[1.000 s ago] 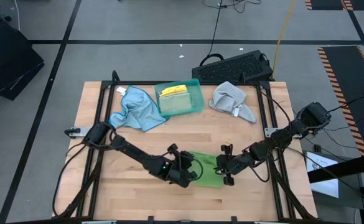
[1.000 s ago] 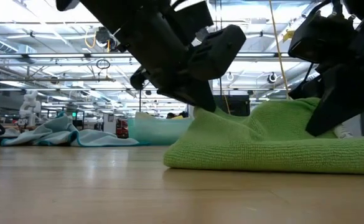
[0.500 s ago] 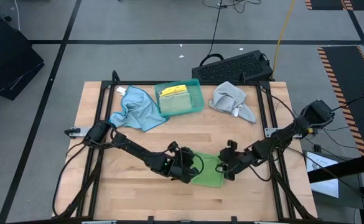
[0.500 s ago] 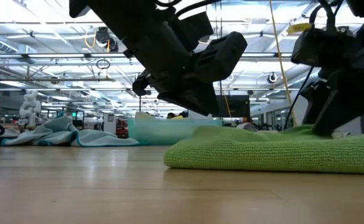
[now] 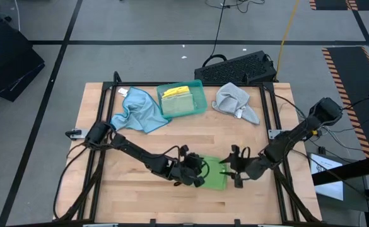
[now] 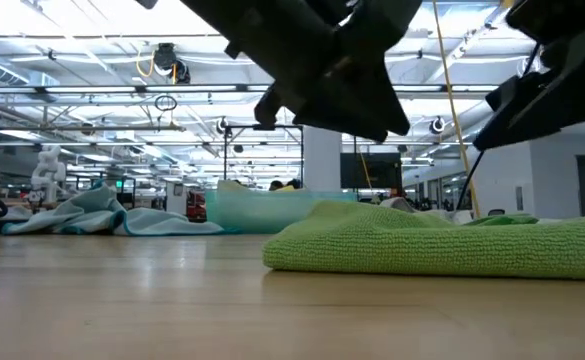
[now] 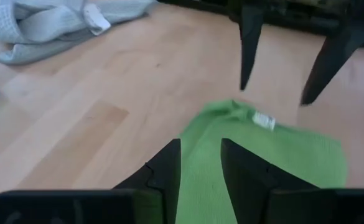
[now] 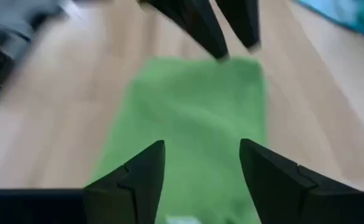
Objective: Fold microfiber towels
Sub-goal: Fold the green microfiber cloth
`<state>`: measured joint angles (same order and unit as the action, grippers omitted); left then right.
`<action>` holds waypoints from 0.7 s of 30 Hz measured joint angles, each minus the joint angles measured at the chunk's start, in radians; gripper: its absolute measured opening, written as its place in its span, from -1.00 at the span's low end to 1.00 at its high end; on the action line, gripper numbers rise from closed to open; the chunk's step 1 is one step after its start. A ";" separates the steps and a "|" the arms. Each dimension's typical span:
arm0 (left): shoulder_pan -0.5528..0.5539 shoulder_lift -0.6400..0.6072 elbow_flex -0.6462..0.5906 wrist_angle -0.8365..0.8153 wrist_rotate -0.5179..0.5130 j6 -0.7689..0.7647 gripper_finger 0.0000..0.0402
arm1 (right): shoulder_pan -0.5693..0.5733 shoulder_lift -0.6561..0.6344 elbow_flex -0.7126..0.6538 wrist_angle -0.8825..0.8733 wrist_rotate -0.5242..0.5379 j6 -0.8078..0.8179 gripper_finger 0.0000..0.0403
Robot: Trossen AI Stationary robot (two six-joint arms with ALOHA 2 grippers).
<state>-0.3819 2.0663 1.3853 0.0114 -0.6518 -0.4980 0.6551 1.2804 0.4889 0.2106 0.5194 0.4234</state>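
Observation:
A folded green microfiber towel (image 5: 214, 174) lies flat on the wooden table near its front edge, also seen in the low view (image 6: 442, 245). My left gripper (image 5: 202, 171) hangs open just above the towel's left part, fingers (image 7: 169, 165) apart and clear of the cloth. My right gripper (image 5: 229, 169) hangs open above the towel's right edge, pointing toward the left gripper, with the green towel (image 8: 188, 106) below and ahead of it. Neither gripper holds anything.
At the far side stands a teal tray (image 5: 197, 85) holding a folded yellow towel (image 5: 176, 96). Left of the tray lies a crumpled light blue towel (image 5: 137, 110), and right of it a crumpled grey towel (image 5: 234, 102). A black case with a handle sits beyond the far edge. Bare wood lies near left.
Both grippers have opened, let go of the green towel and risen clear of it. My right gripper has risen almost straight up. The towel's top, humped up under the fingers before, has settled flat.

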 joint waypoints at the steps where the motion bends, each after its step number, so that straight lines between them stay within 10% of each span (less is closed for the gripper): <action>1: -0.005 0.000 0.000 -0.015 0.000 -0.001 -0.41 | 0.008 0.011 -0.023 0.077 0.000 -0.020 -0.05; 21: -0.057 0.064 -0.026 0.068 -0.036 0.079 -0.41 | 0.019 0.428 -0.126 0.805 -0.027 -0.267 -0.60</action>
<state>-0.4386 2.1307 1.3598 0.0793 -0.6880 -0.4189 0.6741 1.7081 0.3630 1.0160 0.4928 0.1567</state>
